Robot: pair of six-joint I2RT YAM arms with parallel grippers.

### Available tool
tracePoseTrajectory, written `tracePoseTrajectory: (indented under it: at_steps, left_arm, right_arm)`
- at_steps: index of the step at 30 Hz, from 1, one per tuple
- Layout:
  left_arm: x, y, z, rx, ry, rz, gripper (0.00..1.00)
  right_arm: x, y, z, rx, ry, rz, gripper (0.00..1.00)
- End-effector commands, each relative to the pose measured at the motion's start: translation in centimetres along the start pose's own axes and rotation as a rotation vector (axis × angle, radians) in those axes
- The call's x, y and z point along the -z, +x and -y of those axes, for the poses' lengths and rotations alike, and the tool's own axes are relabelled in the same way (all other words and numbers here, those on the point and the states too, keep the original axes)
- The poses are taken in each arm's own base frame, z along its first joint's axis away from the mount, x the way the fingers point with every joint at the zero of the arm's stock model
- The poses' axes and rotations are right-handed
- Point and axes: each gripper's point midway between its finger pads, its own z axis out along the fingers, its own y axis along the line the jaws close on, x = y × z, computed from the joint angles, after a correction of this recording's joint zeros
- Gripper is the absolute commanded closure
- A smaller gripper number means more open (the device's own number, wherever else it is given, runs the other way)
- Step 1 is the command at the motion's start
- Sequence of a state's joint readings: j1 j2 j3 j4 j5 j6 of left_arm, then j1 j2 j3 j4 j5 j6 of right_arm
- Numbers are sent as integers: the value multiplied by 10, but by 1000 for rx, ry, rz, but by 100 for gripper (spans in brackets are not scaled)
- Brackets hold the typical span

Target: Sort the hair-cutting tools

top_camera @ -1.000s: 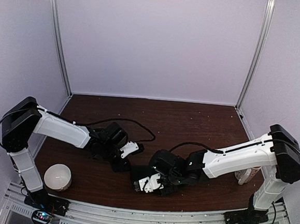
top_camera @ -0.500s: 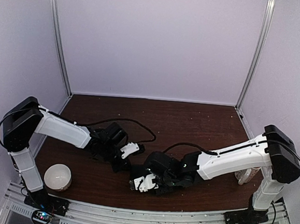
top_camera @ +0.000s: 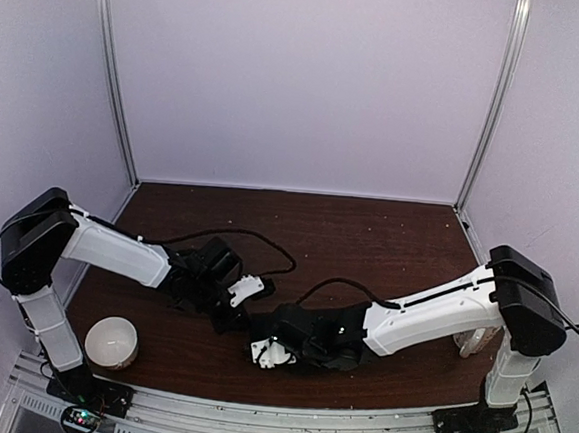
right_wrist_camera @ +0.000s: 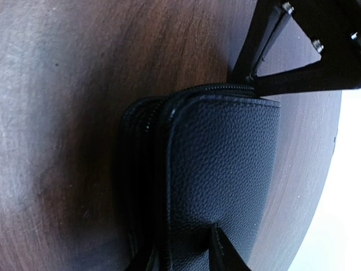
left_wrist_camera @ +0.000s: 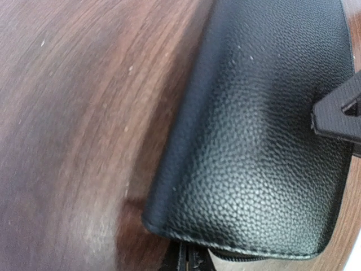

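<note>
The hair-cutting tools are hidden in every view. A black grained case (right_wrist_camera: 220,169) lies on the dark wooden table (top_camera: 368,233), its zip edge (right_wrist_camera: 141,169) to the left in the right wrist view. My right gripper (right_wrist_camera: 189,259) is shut on the case's top flap, one finger (right_wrist_camera: 225,254) pressing into the leather. My left gripper (right_wrist_camera: 256,84) is shut on the case's far corner. In the left wrist view the case (left_wrist_camera: 254,141) fills the right of the frame, with that gripper (left_wrist_camera: 192,261) under its near edge. From above, both grippers (top_camera: 245,319) (top_camera: 261,347) meet at front centre.
A white round container (top_camera: 111,341) stands at the front left by the left arm's base. A pale object (top_camera: 473,342) sits at the right edge behind the right arm. Black cables (top_camera: 267,243) loop over the table's middle. Metal posts frame the back corners.
My right arm has slid left along the front edge to meet the left gripper, and its jaws have narrowed onto the case. The left jaws have shut.
</note>
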State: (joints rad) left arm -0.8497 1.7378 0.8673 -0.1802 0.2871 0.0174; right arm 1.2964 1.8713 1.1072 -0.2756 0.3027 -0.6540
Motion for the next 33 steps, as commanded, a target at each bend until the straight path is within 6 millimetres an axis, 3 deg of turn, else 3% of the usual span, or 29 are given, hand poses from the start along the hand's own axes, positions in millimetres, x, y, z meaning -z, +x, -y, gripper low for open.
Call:
tracePoseTrajectory:
  at_steps: [1,5,9,15,20,24,28,33]
  left_arm:
    - [9,20,13,36,20,-35,100]
    - [22,33,16,92,0,-27,100]
    - [30,45,34,107,15,-22,100]
    - [22,55,64,107,84,-63,100]
    - [13,51,94,58,167,-88,100]
    - [11,72,87,120,97,-155,100]
    - [17,87,86,225,80,-148,100]
    - [23,73,97,224,127,-58,100]
  right_arm:
    - [-26,29,-18,-1,-52,-120,93]
    - [-32,38,-18,-45,-87,-153,100]
    - [-36,45,-16,-81,-101,-164,100]
    - [-38,46,-12,-118,-111,-160,100]
    - [-39,43,-8,-133,-104,-164,100]
    - [-42,58,-10,-121,-101,-201,100]
    - [-37,90,2,-130,-70,-245,100]
    - [-33,100,12,-140,-54,-241,100]
